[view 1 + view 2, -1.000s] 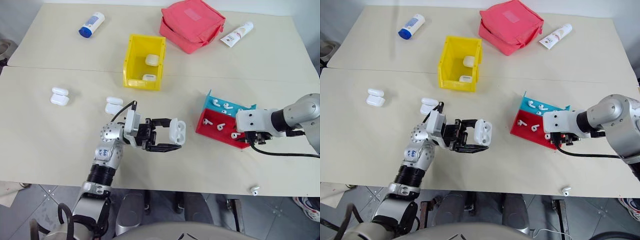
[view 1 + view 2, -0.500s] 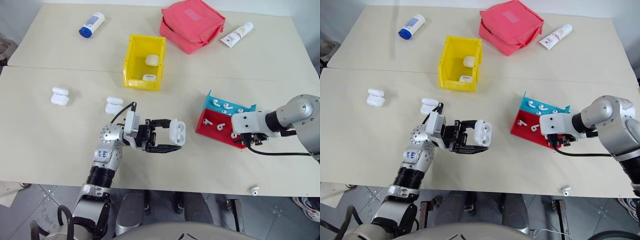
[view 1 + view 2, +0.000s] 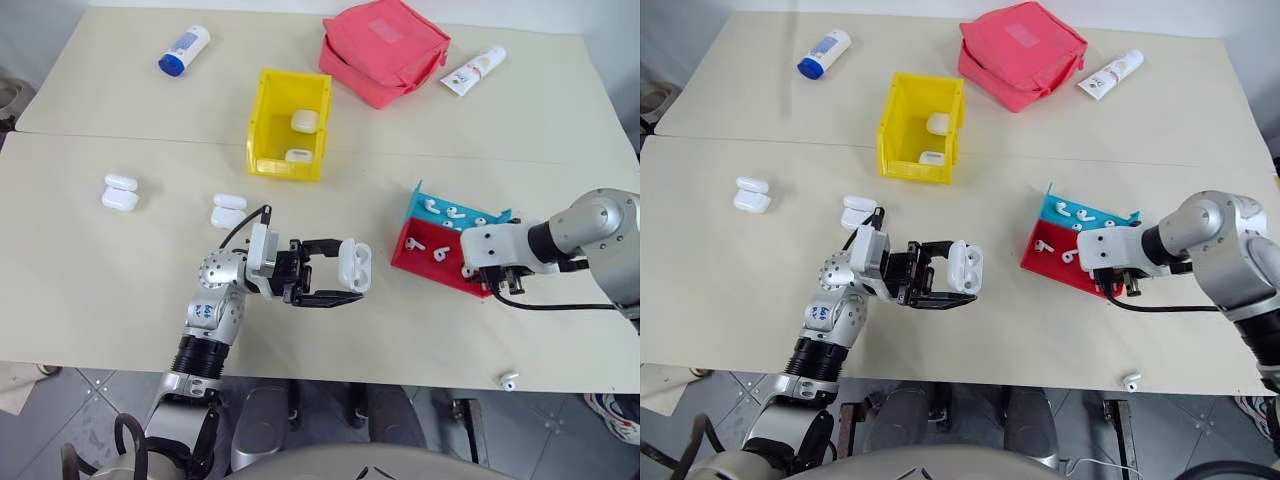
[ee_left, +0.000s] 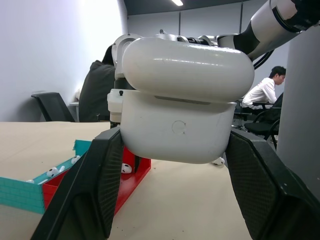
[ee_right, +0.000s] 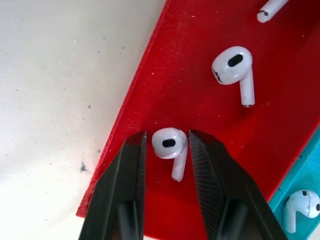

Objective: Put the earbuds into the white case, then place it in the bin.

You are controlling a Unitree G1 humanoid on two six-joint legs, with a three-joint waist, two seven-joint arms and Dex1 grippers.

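Bare table (image 3: 400,330) betw. grippers; red tray (image 3: 425,262) wall perhaps blocks.

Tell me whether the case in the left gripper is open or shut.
Open. The white case in the left gripper shows its lid lifted off the body, with a gap between them.

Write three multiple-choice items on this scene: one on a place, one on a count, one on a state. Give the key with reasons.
1. Where is the earbud that sits between the right gripper's fingers?
A. in the red tray
B. in the yellow bin
C. on the red pouch

2. How many white cases lie inside the yellow bin?
A. none
B. two
C. four

3. What is the left gripper doing?
A. hanging open
B. shut on a bottle
C. shut on a white case

Key: 1 A, red tray floor lies under the earbud; 2 B, two cases show inside its walls; 3 C, the white case sits clamped between both fingers.
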